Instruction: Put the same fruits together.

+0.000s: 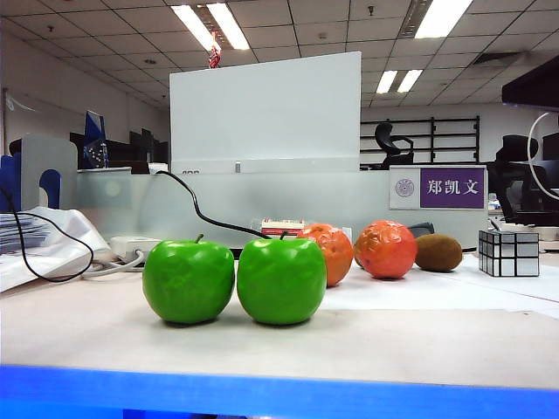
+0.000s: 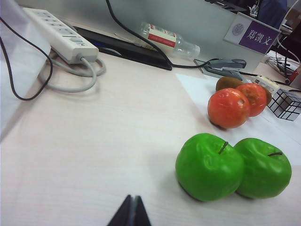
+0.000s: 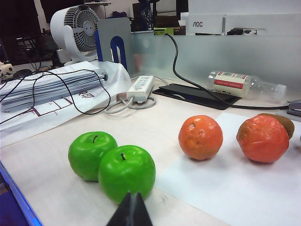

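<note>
The left gripper [image 2: 131,213], pressed together and empty, hovers over bare table [image 2: 94,141]; the two green apples [image 2: 209,167] sit touching just ahead, the two orange-red fruits [image 2: 229,108] beyond. The right gripper [image 3: 131,212], likewise closed, hangs just before the nearer apple [image 3: 126,173].

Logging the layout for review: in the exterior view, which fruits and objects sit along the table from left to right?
Left green apple → right green apple → left orange fruit → right orange fruit → kiwi → mirror cube.
</note>
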Robot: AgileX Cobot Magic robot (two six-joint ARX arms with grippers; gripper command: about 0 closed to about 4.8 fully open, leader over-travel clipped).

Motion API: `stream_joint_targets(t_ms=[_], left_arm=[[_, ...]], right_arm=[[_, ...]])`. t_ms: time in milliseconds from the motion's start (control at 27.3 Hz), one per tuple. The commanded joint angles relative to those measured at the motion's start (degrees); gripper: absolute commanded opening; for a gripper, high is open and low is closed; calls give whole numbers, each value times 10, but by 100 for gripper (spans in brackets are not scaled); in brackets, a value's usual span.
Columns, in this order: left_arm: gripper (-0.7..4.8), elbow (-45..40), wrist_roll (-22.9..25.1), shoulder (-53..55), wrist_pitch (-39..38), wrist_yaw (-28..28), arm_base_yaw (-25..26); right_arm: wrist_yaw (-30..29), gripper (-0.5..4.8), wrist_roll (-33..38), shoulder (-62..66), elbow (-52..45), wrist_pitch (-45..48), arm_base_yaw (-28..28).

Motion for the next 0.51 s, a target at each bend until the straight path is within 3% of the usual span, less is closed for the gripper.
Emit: stream_joint_targets(t_ms=[37, 146, 256, 329, 512], left_arm=[[-4, -3, 3, -1, -2, 2, -1], [-4, -3, 3, -1, -2, 2, -1], [-4, -3, 3, -1, -2, 2, -1], [-4, -3, 3, -1, -2, 2, -1], [-4, -3, 3, -1, -2, 2, 0]], right_arm=[[1, 0, 0, -1, -4, 7, 0], [0, 0, 0, -1, -4, 7, -9], [-30, 0, 1, -1, -4, 8, -67], [-51, 0, 1, -1, -4, 3, -134], [-167, -1, 3, -1, -4, -4, -345]])
